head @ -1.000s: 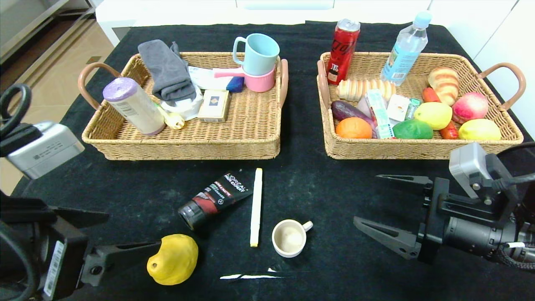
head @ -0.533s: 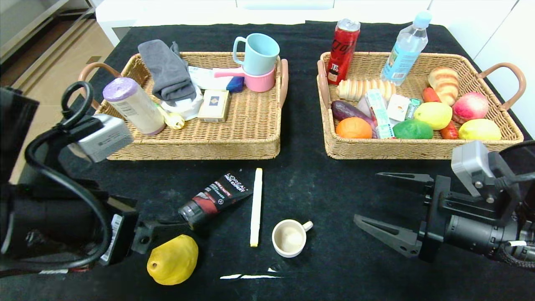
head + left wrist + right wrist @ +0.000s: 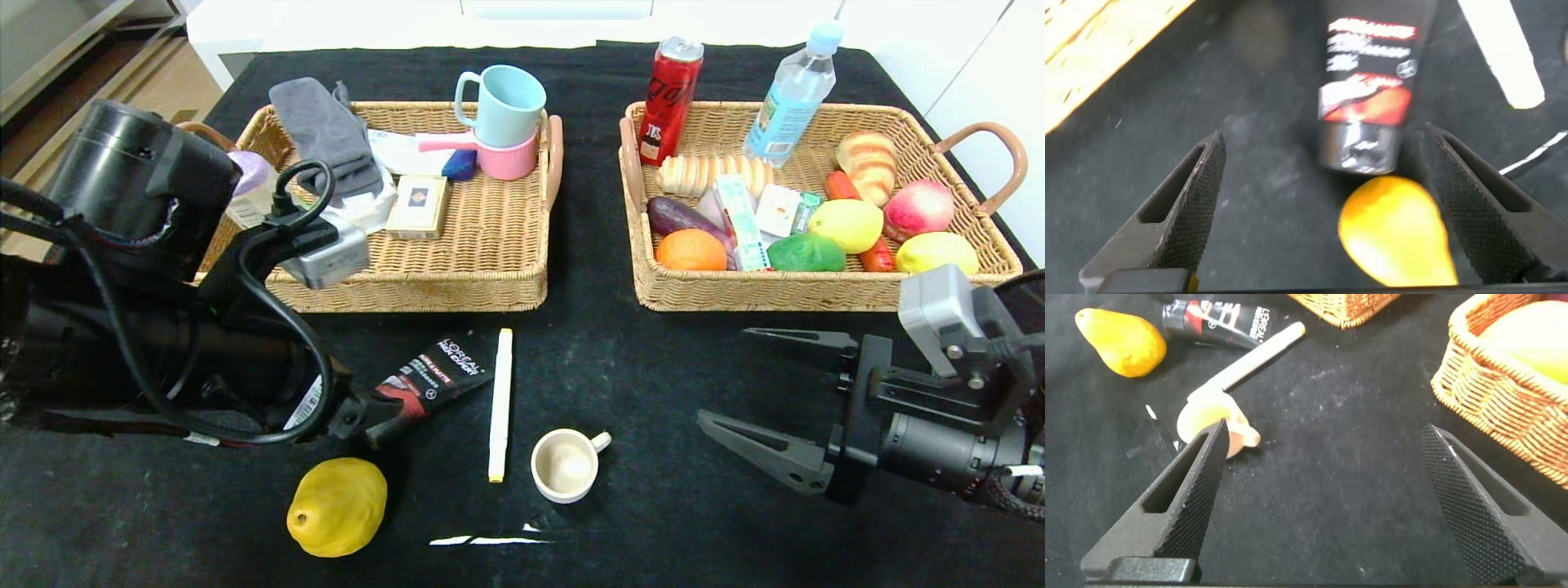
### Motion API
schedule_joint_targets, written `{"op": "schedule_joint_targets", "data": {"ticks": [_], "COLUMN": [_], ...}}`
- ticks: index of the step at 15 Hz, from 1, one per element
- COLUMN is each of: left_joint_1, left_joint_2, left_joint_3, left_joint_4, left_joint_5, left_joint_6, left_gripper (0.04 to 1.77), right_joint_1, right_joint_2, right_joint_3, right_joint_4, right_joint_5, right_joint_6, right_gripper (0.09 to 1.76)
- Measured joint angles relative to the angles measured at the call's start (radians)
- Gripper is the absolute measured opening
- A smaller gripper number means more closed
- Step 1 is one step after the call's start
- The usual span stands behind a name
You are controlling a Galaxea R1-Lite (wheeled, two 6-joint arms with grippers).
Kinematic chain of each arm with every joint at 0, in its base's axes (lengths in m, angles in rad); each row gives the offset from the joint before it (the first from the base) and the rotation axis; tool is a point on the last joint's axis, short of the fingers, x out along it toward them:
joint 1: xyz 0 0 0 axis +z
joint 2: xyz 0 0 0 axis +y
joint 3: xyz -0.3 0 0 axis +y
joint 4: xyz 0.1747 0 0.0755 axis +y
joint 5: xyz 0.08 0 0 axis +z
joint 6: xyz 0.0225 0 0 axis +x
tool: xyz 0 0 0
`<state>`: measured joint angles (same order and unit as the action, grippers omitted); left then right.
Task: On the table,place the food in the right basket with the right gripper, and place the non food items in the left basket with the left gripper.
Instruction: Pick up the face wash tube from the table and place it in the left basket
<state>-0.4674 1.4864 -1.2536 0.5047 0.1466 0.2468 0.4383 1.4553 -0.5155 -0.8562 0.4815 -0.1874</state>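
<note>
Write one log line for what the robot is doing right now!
left gripper: jaws open above black and red cosmetic tube cap | right gripper: open, idle | bumpy yellow fruit: on table

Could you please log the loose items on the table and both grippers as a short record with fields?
left gripper: open, at the cap end of the cosmetic tube
right gripper: open, hanging over the table in front of the right basket
loose non-food: cosmetic tube, marker pen, small cup
loose food: bumpy yellow fruit
left basket: mugs, grey cloth
</note>
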Motion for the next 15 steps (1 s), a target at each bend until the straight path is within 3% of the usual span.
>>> {"op": "schedule_joint_targets", "data": {"ticks": [7, 15], "left_joint_1": [-0.063, -0.071], "left_joint_2": [0.067, 0.155], "left_joint_3": [-0.099, -0.143], "left_joint_4": [0.114, 0.125], "left_joint_5": [-0.005, 0.017], "left_joint_6": [0.049, 0.049], "left_gripper": [1.72, 1.72], "right_joint_1": [0.0, 0.003], "right_joint_2": [-0.013, -0.031], "right_joint_3": [0.005, 0.012], "right_joint_4": [0.001, 0.001], "right_joint_5": [0.0, 0.001], "right_joint_6": [-0.001, -0.001], "right_gripper": [1.7, 1.7]}}
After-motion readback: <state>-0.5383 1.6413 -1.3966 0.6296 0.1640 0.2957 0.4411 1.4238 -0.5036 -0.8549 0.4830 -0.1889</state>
